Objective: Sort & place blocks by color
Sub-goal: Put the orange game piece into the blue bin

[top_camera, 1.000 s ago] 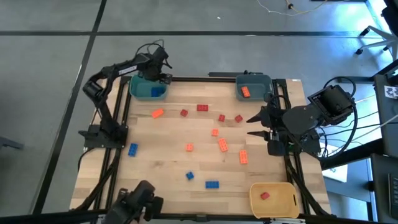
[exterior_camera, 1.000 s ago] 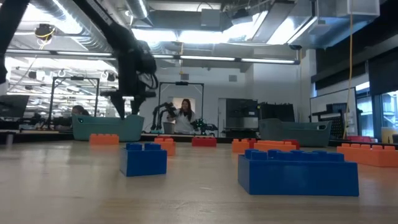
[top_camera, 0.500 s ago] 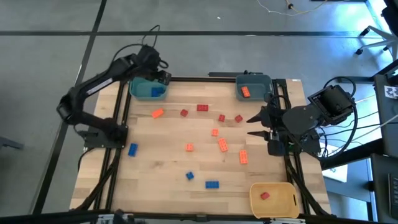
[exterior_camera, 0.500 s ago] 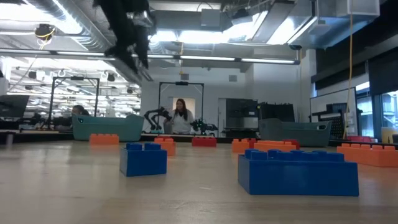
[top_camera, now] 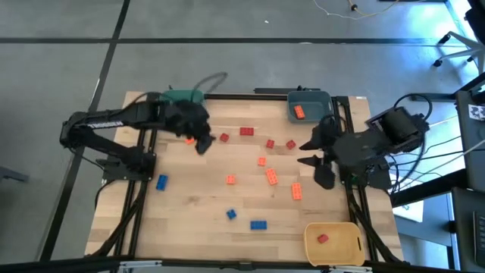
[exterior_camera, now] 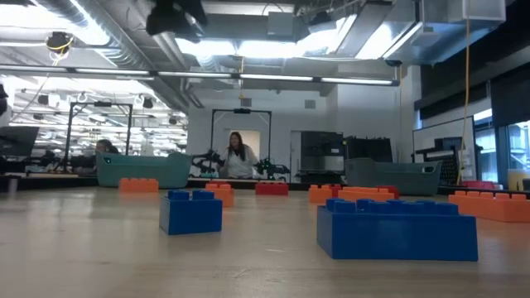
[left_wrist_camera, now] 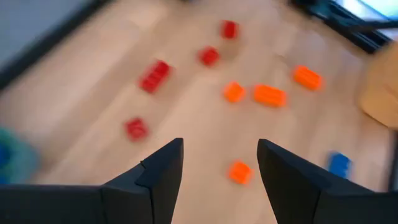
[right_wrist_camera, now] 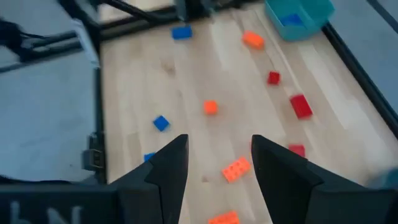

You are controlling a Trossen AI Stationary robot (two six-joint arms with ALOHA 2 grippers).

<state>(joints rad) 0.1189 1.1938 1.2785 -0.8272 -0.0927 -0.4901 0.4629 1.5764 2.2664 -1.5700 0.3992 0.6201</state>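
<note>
Blue, orange and red blocks lie scattered flat on the wooden table [top_camera: 189, 243]: red ones [top_camera: 247, 131] toward the far side, orange ones [top_camera: 271, 177] in the middle, blue ones [top_camera: 258, 224] nearer. My left gripper [top_camera: 203, 144] hovers open and empty over the far-left part of the table, beside a red block [top_camera: 224, 137]. Its wrist view shows the open left gripper [left_wrist_camera: 221, 146] above red [left_wrist_camera: 136, 129] and orange [left_wrist_camera: 239, 172] blocks. My right gripper [top_camera: 302, 152] waits open and empty at the right edge, and its wrist view shows the same right gripper [right_wrist_camera: 214, 162] looking across the table.
A teal bin [top_camera: 182, 96] at the far left corner is partly hidden by the left arm. A grey-blue bin [top_camera: 309, 105] at the far right holds an orange block; a yellow bin [top_camera: 333, 241] at the near right holds a red one. A person [exterior_camera: 236, 156] stands in the room beyond.
My left arm has left the teal bin at the far left corner, risen, and swung toward the table's near side and middle, stretching out over the far-left blocks. The blocks on the table have stayed where they were.
</note>
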